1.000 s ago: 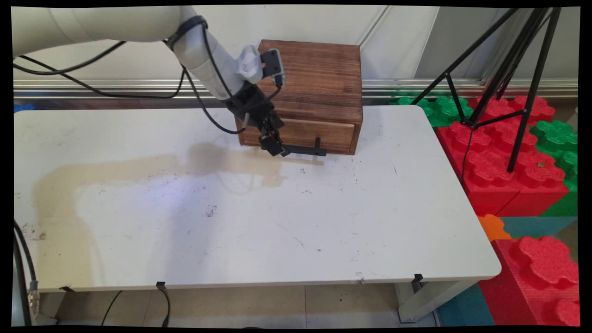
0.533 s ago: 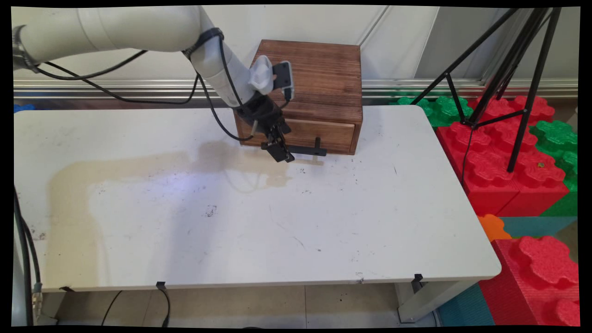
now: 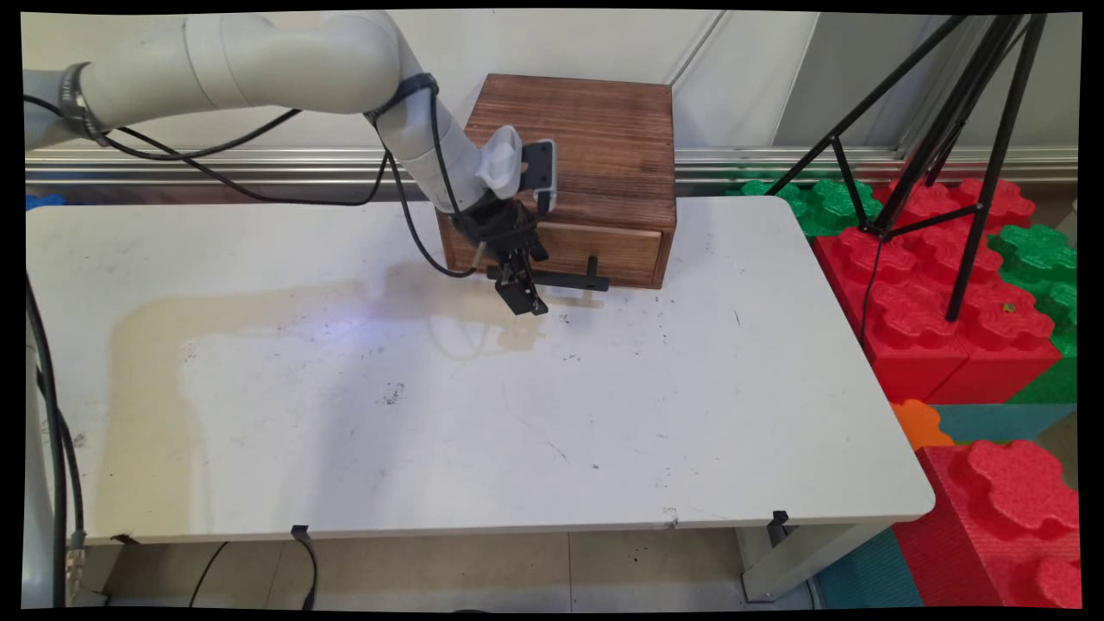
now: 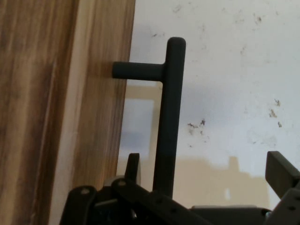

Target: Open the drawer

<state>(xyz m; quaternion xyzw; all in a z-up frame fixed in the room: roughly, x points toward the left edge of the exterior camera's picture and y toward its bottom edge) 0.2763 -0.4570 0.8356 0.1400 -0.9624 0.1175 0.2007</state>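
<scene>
Main view: dark brown wooden box with a single front drawer (image 3: 576, 181) sits at the white table's (image 3: 707, 414) far edge, about mid-width. The drawer's black T-bar handle (image 3: 569, 279) juts out over the tabletop, and the black two-finger gripper (image 3: 520, 293) is at the bar's left end, pointing down and right. From here I can't tell whether it touches the bar. A black tripod (image 3: 940, 129) and red and green foam blocks (image 3: 949, 285) stand off the table's right edge, well apart.

Hand view: fingers are spread apart, nothing clamped. The handle bar (image 4: 168, 117) runs between them, close to the left finger (image 4: 132, 166) and far from the right finger (image 4: 281, 173) (badly off-centre). Drawer front (image 4: 89, 112) is just beside the left finger.

Risks, my read:
- Off-centre closing means one finger hits first, and the bar gets shoved sideways or slips out.
- The left finger may scrape or jam on the drawer front.
- Gripping at the bar's very end means a pull would cock the drawer, or drag the whole box along the table.
</scene>
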